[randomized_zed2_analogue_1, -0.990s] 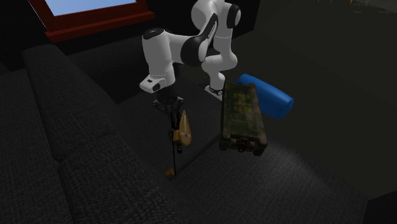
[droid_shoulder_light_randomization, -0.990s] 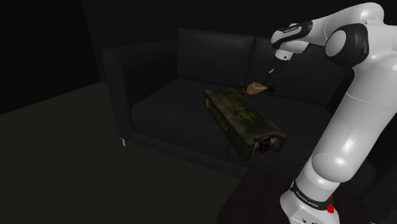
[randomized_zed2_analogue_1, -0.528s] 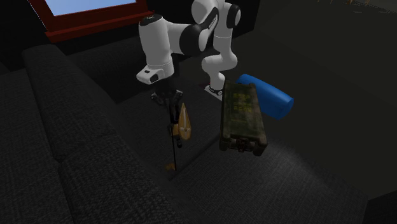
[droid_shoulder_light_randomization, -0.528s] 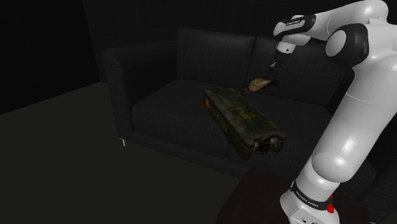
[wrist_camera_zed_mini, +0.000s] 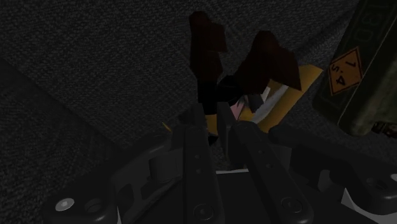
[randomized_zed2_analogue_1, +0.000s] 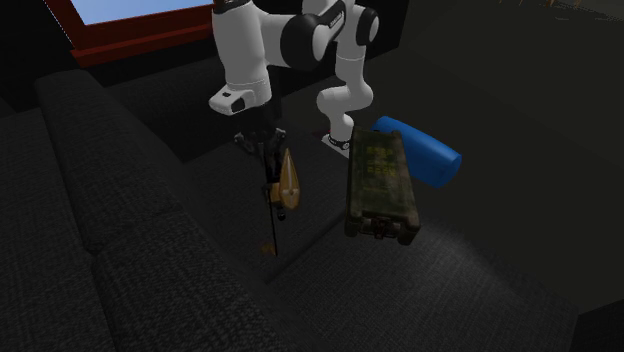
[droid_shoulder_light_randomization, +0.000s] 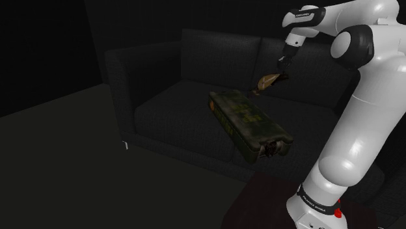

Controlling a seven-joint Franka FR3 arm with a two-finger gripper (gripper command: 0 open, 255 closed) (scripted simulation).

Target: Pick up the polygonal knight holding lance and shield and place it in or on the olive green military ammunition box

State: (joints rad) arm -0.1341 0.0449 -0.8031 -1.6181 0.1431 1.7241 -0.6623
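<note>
The knight (droid_shoulder_light_randomization: 265,82), a small brown and tan faceted figure with a shield, hangs in the air above the dark sofa seat, with my gripper (droid_shoulder_light_randomization: 281,73) shut on it. In the second exterior view the knight (randomized_zed2_analogue_1: 286,182) dangles below the gripper (randomized_zed2_analogue_1: 262,145), and its thin lance points down toward the cushion. Seen from the wrist, the two black fingers (wrist_camera_zed_mini: 194,137) clasp the knight (wrist_camera_zed_mini: 261,70) between them. The olive green ammunition box (droid_shoulder_light_randomization: 250,122) lies lengthwise on the seat beside the knight, also seen as the box (randomized_zed2_analogue_1: 380,185) and the box (wrist_camera_zed_mini: 362,70) with its yellow diamond label.
A dark fabric sofa (droid_shoulder_light_randomization: 162,97) carries everything, its backrest (randomized_zed2_analogue_1: 90,200) rising beside the gripper. A blue cushion (randomized_zed2_analogue_1: 428,152) lies behind the box. A red-framed window (randomized_zed2_analogue_1: 150,25) is at the back. My stand (droid_shoulder_light_randomization: 319,211) is at the shoulder view's lower right.
The gripper has risen steadily with the knight in it, lifting the figure and its lance higher above the seat. The ammunition box has not moved.
</note>
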